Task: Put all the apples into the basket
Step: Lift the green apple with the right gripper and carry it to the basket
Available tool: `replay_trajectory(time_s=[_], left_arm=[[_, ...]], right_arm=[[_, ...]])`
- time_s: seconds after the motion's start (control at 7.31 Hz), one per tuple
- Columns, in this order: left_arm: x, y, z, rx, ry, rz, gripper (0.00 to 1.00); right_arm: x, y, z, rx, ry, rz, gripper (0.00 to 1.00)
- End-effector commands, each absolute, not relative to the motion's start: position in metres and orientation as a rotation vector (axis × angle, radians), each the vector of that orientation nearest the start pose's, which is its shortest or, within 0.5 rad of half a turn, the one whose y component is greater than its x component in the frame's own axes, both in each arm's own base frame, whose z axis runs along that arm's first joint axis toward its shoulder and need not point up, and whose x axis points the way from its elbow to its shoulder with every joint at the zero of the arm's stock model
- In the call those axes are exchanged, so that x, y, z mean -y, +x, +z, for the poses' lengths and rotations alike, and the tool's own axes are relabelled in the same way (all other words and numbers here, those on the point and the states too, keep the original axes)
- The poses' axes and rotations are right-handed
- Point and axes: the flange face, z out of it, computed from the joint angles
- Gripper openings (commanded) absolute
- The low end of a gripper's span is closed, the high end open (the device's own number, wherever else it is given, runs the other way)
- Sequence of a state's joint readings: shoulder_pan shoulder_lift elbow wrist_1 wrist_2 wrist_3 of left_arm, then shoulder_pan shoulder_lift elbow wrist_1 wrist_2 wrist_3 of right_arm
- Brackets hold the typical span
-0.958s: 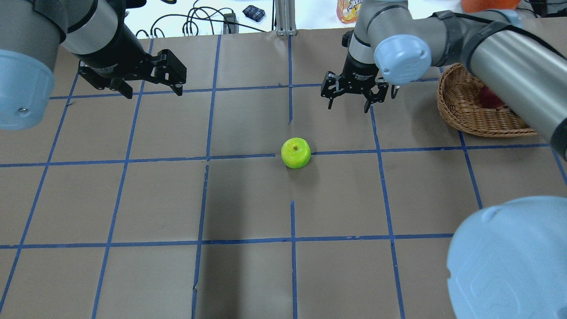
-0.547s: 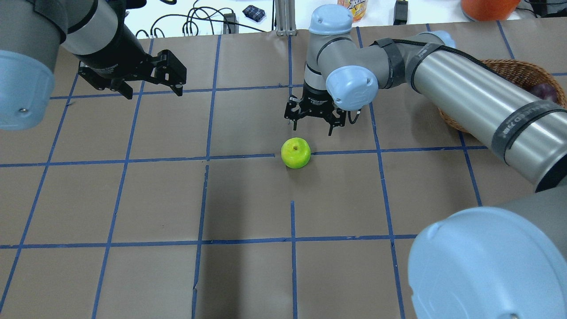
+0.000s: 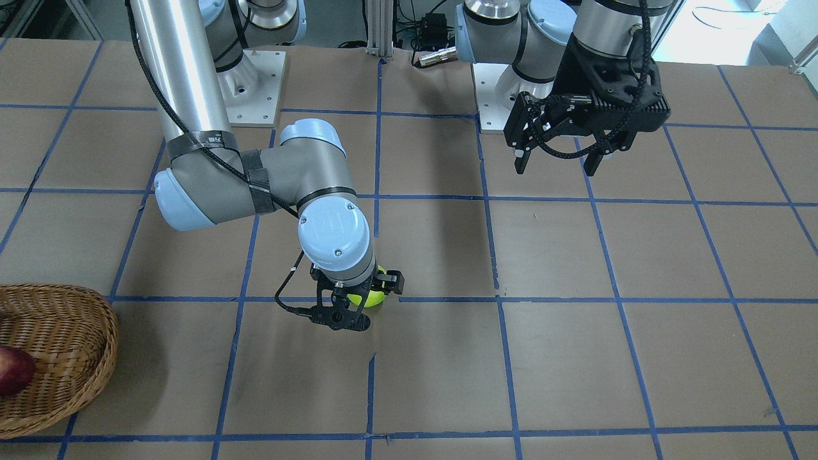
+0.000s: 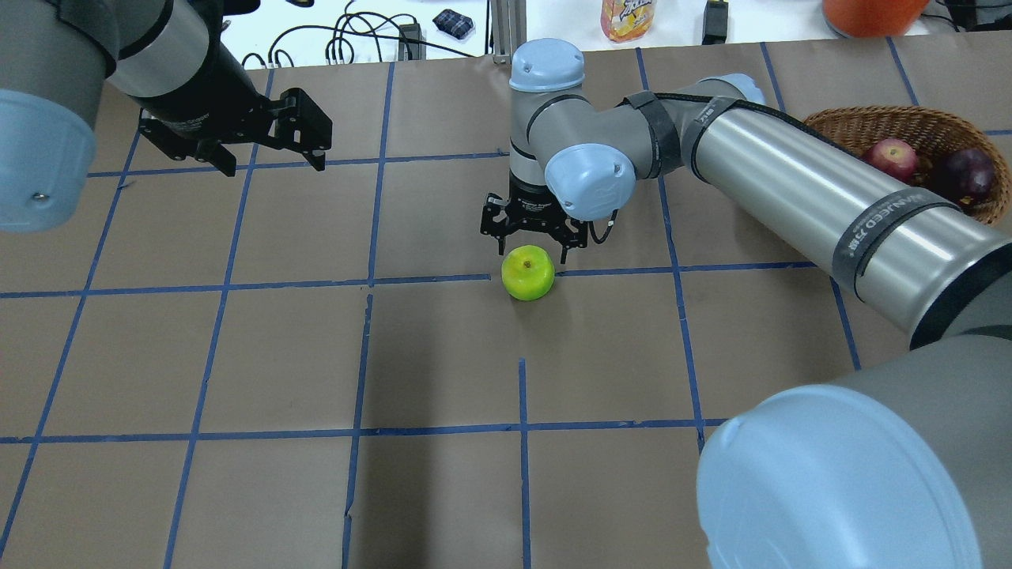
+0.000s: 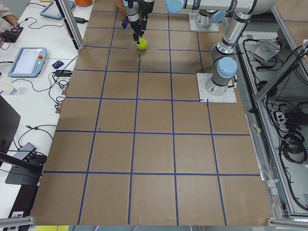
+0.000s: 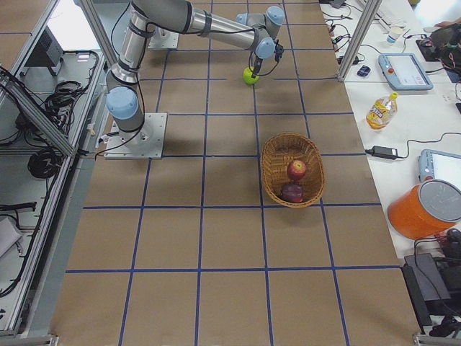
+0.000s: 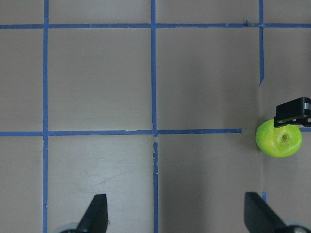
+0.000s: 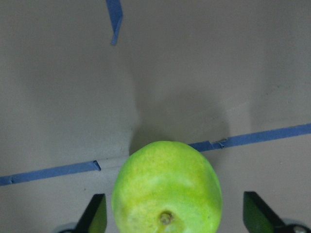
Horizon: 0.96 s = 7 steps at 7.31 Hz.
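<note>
I have the right gripper low over the green apple, fingers spread wide with one on either side of the fruit. In the right wrist view the apple fills the gap between them stem-up, and I can see a sliver of paper between it and each finger, so nothing is pinched. The apple sits on the brown table, on a blue tape line near the middle. The basket is at the far right of the table, well apart from the green apple, and two red apples lie in it side by side. The left gripper hangs above the far left part of the table, fingers spread and holding nothing.
</note>
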<state>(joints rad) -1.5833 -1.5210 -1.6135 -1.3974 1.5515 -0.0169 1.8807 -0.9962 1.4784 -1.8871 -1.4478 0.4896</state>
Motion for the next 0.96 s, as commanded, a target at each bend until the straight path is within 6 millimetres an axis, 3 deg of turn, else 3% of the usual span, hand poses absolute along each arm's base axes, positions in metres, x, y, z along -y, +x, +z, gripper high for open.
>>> replay_trajectory(time_s=[0.0, 0.41, 0.55, 0.68, 0.82], left_arm=[[0.486, -0.141, 0.509, -3.151, -0.004, -0.283, 1.00], [0.485, -0.142, 0.509, -3.151, -0.002, -0.283, 1.00], [0.486, -0.141, 0.509, -3.151, -0.004, -0.283, 1.00], [0.485, -0.142, 0.509, -3.150, -0.002, -0.281, 1.00], [0.485, -0.142, 0.509, -3.151, 0.000, -0.283, 1.00]], right_arm=[[0.585, 0.342, 0.211, -3.067, 0.289, 0.334, 1.00], [0.584, 0.346, 0.195, -3.047, 0.282, 0.382, 1.00], [0.589, 0.346, 0.199, -3.043, 0.263, 0.353, 0.79], [0.591, 0.347, 0.200, -3.038, 0.262, 0.301, 0.01], [0.598, 0.344, 0.212, -3.029, 0.268, 0.263, 0.00]])
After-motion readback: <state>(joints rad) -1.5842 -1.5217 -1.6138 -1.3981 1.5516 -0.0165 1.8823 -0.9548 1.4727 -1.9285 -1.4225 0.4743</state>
